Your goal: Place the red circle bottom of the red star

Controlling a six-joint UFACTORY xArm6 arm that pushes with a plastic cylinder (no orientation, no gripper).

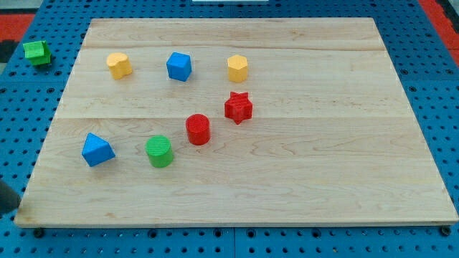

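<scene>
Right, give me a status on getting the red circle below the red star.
Done: nothing conclusive. The red circle sits close to the red star, but toward the view's lower left of it, not directly beneath. In hand: nothing that shows; my tip is not in view, so no push can be seen. Left: slide the circle toward the view's right and slightly down until it lies straight below the star, keeping clear of the green cylinder.

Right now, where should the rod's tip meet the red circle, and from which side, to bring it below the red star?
My tip is not visible. Probably contact the red circle on its upper-left wall, pushing toward the view's lower right: it sits lower-left of the red star.
</scene>
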